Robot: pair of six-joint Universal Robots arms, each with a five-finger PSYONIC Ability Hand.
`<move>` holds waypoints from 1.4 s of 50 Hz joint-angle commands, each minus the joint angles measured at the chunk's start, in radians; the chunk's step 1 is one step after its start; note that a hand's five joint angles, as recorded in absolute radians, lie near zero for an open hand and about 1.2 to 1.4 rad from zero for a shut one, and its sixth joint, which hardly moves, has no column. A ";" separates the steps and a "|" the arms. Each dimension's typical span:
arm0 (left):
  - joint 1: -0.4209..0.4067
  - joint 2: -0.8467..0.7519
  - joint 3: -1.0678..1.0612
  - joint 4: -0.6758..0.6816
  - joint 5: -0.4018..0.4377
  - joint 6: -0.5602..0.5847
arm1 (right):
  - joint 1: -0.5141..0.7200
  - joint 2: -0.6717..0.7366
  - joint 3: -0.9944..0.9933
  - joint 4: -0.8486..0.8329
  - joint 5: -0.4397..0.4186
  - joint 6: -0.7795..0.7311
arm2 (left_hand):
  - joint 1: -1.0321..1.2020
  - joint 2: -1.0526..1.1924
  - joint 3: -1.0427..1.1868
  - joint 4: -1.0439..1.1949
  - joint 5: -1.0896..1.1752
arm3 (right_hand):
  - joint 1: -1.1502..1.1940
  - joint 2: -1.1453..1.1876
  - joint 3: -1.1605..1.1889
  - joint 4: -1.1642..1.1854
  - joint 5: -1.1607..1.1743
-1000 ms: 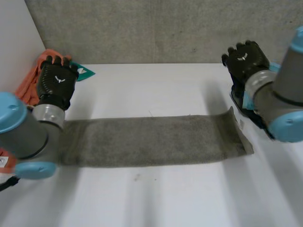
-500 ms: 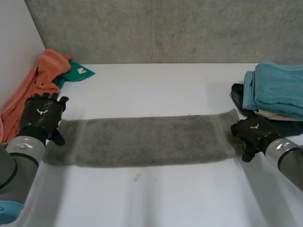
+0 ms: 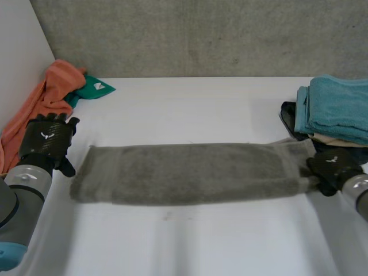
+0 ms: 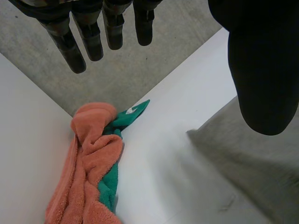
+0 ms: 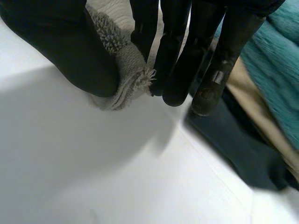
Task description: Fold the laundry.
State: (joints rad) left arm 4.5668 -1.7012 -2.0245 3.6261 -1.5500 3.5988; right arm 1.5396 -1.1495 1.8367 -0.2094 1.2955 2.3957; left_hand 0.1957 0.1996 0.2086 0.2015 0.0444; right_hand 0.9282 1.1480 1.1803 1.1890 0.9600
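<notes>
Right hand (image 3: 329, 166) pinching grey towel (image 3: 190, 172) corner, thumb against fingers; left hand (image 3: 46, 141) fingers straight, off towel, beside opposite end.

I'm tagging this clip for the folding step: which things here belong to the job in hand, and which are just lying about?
In the job:
grey towel, spread flat
right hand, pinching its end
left hand, open beside the other end

Lying about:
orange cloth and green cloth, heaped together
teal towel, folded, beyond the right hand
</notes>
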 commanded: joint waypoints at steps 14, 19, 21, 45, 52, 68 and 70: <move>0.003 0.017 -0.011 -0.003 -0.002 0.000 | -0.299 -0.318 0.084 0.027 -0.013 -0.385 | 0.000 -0.004 -0.013 -0.006 -0.023 | 0.468 0.248 0.216 0.207 0.262; 0.003 0.034 -0.013 -0.003 -0.004 0.000 | -0.037 -0.340 0.009 0.016 -0.012 -0.327 | -0.003 -0.007 -0.016 -0.009 -0.026 | 0.468 0.248 0.216 0.207 0.262; 0.003 0.040 -0.013 -0.003 -0.005 0.000 | 0.048 -0.334 -0.022 0.015 -0.005 -0.308 | -0.003 -0.007 -0.016 -0.009 -0.026 | 0.468 0.248 0.216 0.207 0.262; -0.009 0.071 0.004 -0.001 -0.007 0.000 | 0.936 0.327 -0.554 -0.031 0.008 -0.306 | -0.006 -0.010 -0.019 -0.011 -0.029 | 0.468 0.248 0.216 0.207 0.262; -0.035 0.058 0.042 -0.001 -0.008 -0.003 | 0.941 0.330 -0.544 -0.019 0.008 -0.303 | -0.009 -0.012 -0.022 -0.014 -0.032 | 0.141 -0.079 -0.111 -0.120 -0.066; -0.303 -0.011 0.211 0.008 -0.013 -0.090 | 0.631 -0.036 -0.360 0.152 0.097 0.299 | -0.003 -0.007 -0.016 -0.009 -0.026 | -0.754 -0.974 -1.006 -1.014 -0.960; -0.340 -0.031 0.224 0.008 -0.010 -0.106 | 0.603 -0.065 -0.330 0.191 0.096 0.329 | 0.000 -0.004 -0.013 -0.006 -0.023 | -0.754 -0.974 -1.006 -1.014 -0.960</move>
State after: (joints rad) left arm 4.3560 -1.6831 -1.8528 3.6331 -1.5629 3.5544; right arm 2.2868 -1.0976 1.4188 -0.1688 1.3559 2.5055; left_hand 0.1957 0.1996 0.2086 0.2015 0.0444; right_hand 0.2000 0.2209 0.2084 0.2325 0.0610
